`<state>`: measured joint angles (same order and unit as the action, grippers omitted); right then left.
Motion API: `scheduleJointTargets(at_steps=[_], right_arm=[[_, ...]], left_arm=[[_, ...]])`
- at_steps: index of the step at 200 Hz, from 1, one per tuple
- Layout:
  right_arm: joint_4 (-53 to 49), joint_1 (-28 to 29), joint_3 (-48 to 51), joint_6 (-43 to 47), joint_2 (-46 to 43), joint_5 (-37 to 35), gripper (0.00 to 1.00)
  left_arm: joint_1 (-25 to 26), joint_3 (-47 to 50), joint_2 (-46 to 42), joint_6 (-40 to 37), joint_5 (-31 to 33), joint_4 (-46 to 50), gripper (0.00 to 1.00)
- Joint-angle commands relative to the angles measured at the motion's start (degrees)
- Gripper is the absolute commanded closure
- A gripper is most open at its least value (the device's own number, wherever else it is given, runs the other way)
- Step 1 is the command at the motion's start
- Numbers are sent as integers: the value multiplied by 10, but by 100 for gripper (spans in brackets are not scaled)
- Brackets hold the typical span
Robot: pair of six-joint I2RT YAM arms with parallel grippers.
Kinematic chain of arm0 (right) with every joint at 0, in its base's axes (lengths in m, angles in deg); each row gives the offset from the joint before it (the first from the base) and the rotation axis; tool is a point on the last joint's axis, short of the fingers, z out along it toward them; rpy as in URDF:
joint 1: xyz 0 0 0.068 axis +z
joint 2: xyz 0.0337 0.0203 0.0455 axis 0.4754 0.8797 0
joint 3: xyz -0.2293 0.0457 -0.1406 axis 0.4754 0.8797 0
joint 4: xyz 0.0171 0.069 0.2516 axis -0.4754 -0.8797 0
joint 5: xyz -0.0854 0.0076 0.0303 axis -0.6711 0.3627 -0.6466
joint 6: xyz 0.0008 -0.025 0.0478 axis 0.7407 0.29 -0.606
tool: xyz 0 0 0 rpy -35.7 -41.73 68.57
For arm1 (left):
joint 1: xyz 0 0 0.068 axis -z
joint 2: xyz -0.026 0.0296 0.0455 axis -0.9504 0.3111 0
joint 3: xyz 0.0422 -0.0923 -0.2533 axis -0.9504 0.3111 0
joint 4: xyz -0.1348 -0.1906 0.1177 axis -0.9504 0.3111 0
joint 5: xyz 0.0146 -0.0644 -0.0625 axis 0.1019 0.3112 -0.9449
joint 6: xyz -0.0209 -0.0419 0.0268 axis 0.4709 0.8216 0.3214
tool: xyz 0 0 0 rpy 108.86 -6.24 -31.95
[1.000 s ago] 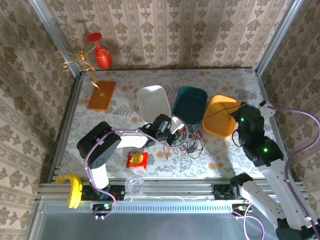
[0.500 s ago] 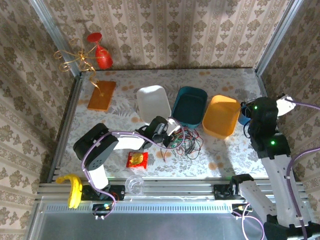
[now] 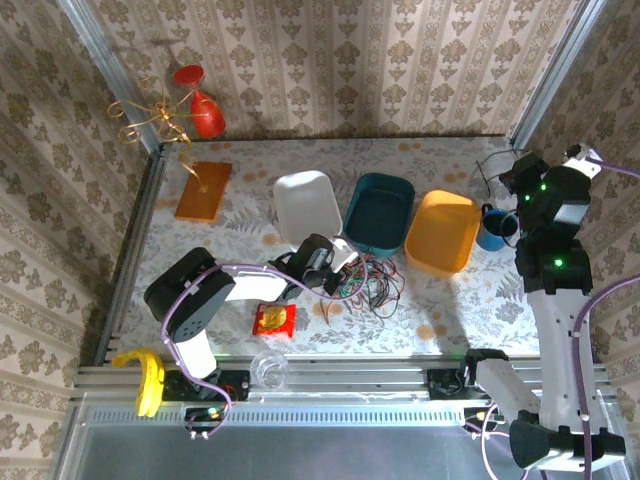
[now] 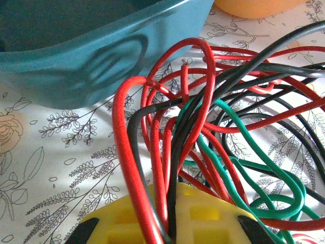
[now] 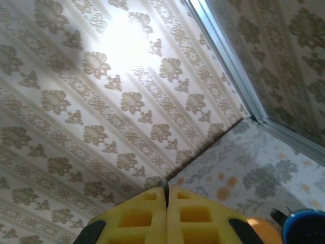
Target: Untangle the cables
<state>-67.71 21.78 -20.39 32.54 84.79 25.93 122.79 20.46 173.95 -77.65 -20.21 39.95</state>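
One tangle of cables (image 3: 375, 285), three tubs (image 3: 380, 184), one cup (image 3: 490, 231), one banana (image 3: 150, 378).

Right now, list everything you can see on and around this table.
cables: one tangle, red, black and green, mid-table
white tub: one, white, behind the tangle
teal tub: one, teal, beside it
orange tub: one, orange, further right
cup: one, blue, far right
board: one, orange, back left
packet: one, red and yellow, front
banana: one, yellow, front-left rail
glass: one, clear, front rail
ornament: one, red, back wall
left gripper: one, yellow pads, shut on the cables
right gripper: one, yellow pads, shut, far right
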Motion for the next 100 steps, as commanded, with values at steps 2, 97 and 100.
scheduleJointTargets(at_steps=[2,97,100], right_arm=[[36,-2,-15,16,21,45,100],[74,0,117,-30,81,97,100],[74,0,124,-30,81,95,100]], left_arm=[[-4,7,-11,9,11,19,100],[-3,11,-15,9,12,13,100],[-3,12,-14,9,13,13,100]])
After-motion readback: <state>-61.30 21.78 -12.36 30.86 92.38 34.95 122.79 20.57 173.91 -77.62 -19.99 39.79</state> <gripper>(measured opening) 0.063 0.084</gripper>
